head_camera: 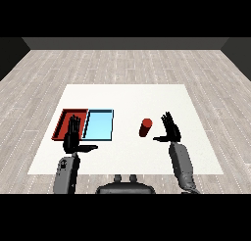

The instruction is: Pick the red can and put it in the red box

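The red can stands upright on the table, just right of the light blue tray and well apart from the red tray. The right hand, fingers spread and holding nothing, is near the can's right side; the left hand, also released, hovers over the red tray's near edge. To grasp well, the right hand should probably slide left until the can sits between thumb and fingers, then curl round it.

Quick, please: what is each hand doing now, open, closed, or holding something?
Left hand: open, holding nothing, over the red tray.
Right hand: open, beside the red can, not holding it.
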